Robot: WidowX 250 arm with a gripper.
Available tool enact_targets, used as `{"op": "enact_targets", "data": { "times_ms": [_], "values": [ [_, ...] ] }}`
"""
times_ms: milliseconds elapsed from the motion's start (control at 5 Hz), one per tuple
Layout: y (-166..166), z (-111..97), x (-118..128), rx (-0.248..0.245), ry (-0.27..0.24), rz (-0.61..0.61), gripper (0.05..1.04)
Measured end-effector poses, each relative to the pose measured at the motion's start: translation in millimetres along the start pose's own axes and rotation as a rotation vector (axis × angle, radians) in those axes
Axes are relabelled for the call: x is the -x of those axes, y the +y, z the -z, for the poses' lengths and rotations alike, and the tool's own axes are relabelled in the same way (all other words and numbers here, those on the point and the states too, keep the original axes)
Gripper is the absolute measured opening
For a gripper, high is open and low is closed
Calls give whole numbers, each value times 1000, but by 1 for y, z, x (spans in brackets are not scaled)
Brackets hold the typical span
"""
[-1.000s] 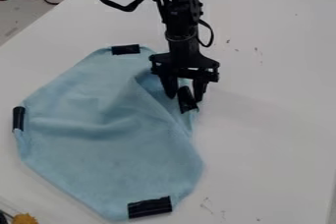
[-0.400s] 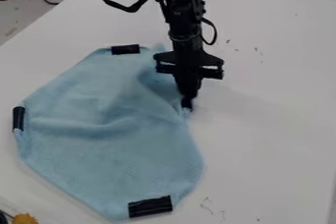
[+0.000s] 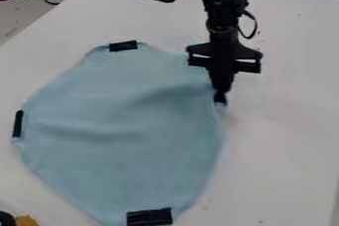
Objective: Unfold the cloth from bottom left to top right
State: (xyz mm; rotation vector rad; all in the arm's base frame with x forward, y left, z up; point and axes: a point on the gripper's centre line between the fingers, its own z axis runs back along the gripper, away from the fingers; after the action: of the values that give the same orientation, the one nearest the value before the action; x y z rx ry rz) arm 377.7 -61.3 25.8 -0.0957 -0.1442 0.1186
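Blue cloth [image 3: 126, 121] stretches leftward from the gripper [image 3: 222, 90].

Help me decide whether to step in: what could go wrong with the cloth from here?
The pincer grips the cloth only at one black corner patch, so that corner might slip free. A pull could drag the whole cloth over the table rather than flatten it. The soft creases across its middle may survive the release.

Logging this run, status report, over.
End effector shut on right-hand black tape. Blue cloth spread wide, lightly creased. No obstruction seen.
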Motion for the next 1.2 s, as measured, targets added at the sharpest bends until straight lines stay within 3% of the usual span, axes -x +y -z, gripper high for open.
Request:
{"op": "enact_targets", "data": {
  "times_ms": [400,600,800,1000,1200],
  "values": [
    [-19,14,-19,23,-3,-72,97],
    [-22,21,-22,59,-55,-114,269],
    [-27,22,-25,92,-72,-127,544],
    [-36,21,-26,86,-75,-117,837],
    [-47,22,-31,65,-66,-85,1006]
  ]
}}
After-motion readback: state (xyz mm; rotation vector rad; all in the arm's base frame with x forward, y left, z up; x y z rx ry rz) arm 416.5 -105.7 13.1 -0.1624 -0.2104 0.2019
